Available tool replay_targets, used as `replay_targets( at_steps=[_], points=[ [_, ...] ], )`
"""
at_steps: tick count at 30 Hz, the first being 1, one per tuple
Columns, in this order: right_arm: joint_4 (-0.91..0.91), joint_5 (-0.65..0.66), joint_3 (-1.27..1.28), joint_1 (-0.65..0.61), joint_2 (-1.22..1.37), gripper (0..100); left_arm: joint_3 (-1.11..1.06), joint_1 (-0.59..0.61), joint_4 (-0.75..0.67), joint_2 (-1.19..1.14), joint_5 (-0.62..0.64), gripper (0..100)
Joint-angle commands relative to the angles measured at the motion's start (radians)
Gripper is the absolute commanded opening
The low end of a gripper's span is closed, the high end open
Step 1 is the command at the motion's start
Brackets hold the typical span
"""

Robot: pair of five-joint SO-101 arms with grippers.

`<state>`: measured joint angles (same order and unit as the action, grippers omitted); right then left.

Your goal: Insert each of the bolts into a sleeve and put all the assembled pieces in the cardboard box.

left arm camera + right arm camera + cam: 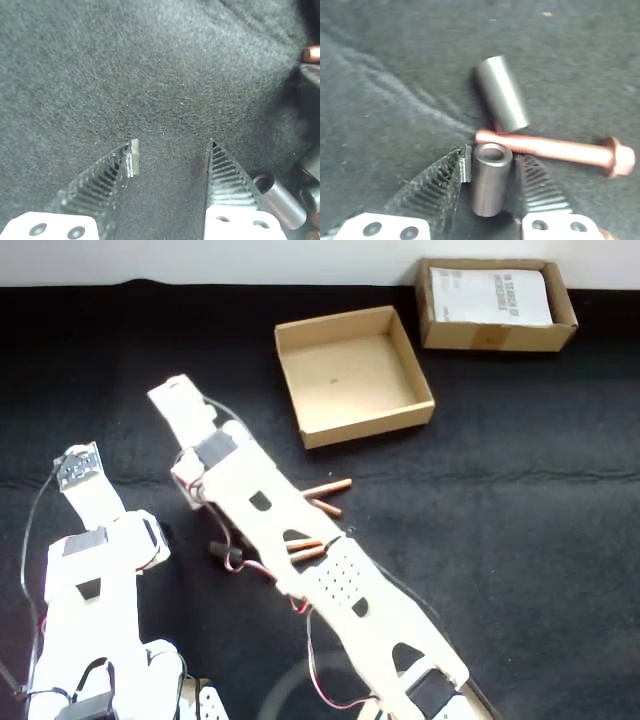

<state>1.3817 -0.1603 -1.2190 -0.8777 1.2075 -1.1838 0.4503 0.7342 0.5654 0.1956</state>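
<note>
The right jaws are closing on a sleeve (491,182). They take it across the barrel, and its open mouth is turned up and free. Just past their tips a bolt (555,149) lies flat on the black-covered bench (380,60). A second sleeve (501,95) lies on its side there, with one end touching the bolt's shank. The left jaws are released, with nothing between them, over bare cloth, and more sleeves (280,200) lie just beside them.

From above, loose bolts (327,487) lie mid-bench, some tucked against the right arm (340,585). The cardboard box (370,425) sits open-topped on the far side, well apart from them. A second box (480,337) with a sheet of paper in it stands farther right.

The sleeves strike me as smooth, stiff metal tubes, small but dense. They won't give under pressure, but those polished sides will likely slip or twist against ridged jaws, and they will roll on the cloth. The middle of the barrel seems the place to hold, since that keeps the bore clear.

The bolt looks just as rigid. I'd take it on the shank close to the head, which leaves the tip free to enter. The flange should stop it dropping through.
</note>
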Motion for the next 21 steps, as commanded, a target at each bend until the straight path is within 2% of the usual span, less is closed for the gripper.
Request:
replay_targets(
  at_steps=[1,6,9,13,16,21],
  points=[
    [-0.007,0.011,-0.024,-0.008,0.005,0.5,0.005,0.013,-0.014,-0.002,0.005,22],
    [-0.002,0.008,-0.024,-0.008,0.004,4.3,0.005,0.013,-0.014,-0.002,0.005,22],
    [0.016,0.008,-0.024,-0.008,0.005,0.8,0.005,0.013,-0.014,-0.002,0.005,22],
    [0.051,0.008,-0.024,-0.01,0.004,0.7,0.008,0.013,-0.014,-0.007,0.003,22],
    [0.105,0.011,-0.035,-0.002,-0.001,0.7,0.008,0.012,-0.014,-0.007,0.003,22],
    [0.246,0.012,-0.213,0.048,-0.031,0.7,0.008,0.008,-0.014,-0.007,0.003,22]
  ],
)
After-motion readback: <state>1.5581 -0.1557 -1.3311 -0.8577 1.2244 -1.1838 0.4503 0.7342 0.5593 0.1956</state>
